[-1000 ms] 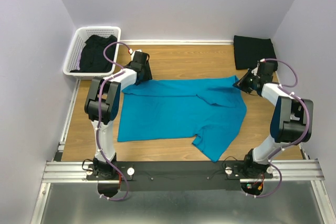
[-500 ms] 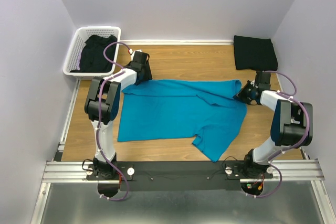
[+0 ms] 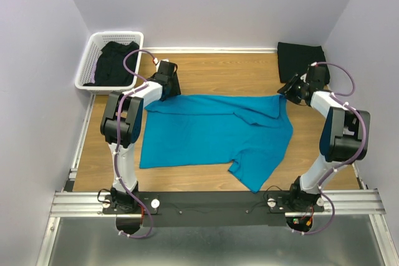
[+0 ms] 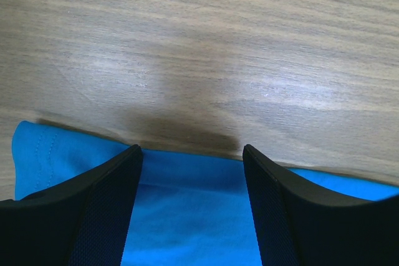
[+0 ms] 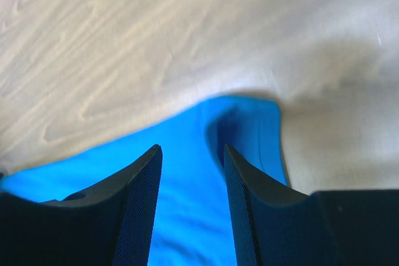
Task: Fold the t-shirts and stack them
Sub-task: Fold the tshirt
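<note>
A teal t-shirt (image 3: 212,132) lies spread on the wooden table, its near right part folded and rumpled. My left gripper (image 3: 169,85) is at the shirt's far left corner. In the left wrist view it (image 4: 192,154) stands open, the teal hem (image 4: 187,172) flat between the fingers (image 4: 106,204). My right gripper (image 3: 290,90) is at the far right corner. Its jaws (image 5: 192,151) are apart over a raised teal fold (image 5: 249,129), not pinching it. A folded black t-shirt (image 3: 302,61) lies at the back right. Another black t-shirt (image 3: 115,63) sits crumpled in the basket.
The white lattice basket (image 3: 89,60) stands at the back left, beside the left wall. Walls close in the table on three sides. Bare wood (image 3: 224,73) shows between the teal shirt and the back wall.
My right gripper was shut on the teal shirt's far right corner. It has opened, let the fabric go and shifted toward the back. The left arm has stayed still.
</note>
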